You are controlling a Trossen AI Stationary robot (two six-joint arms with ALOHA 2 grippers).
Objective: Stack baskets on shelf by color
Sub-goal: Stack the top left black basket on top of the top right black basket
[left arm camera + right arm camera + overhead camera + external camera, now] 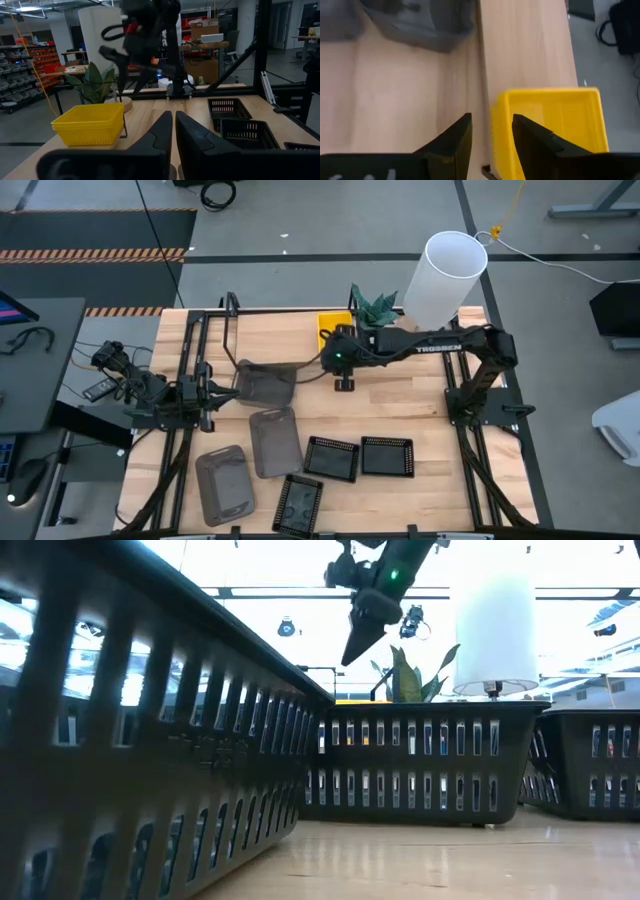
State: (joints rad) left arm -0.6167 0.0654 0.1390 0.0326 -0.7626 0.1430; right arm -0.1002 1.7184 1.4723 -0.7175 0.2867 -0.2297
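Wooden tabletop point(400, 405) is carrying the light, stiff yellow basket point(555, 125), and your right gripper point(492, 132), fingers apart, is hovering near its thin rim, so you are not pinching there.

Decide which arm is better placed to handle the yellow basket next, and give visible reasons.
Right. Its tool hangs open just beside the yellow basket on the shelf; the left tool is farther off, at a grey basket.

Yellow basket point(333, 327) on shelf point(275, 315); grey point(274, 441) & black baskets point(387, 456) on table.

Baskets point(358, 457) before shelf point(290, 325)
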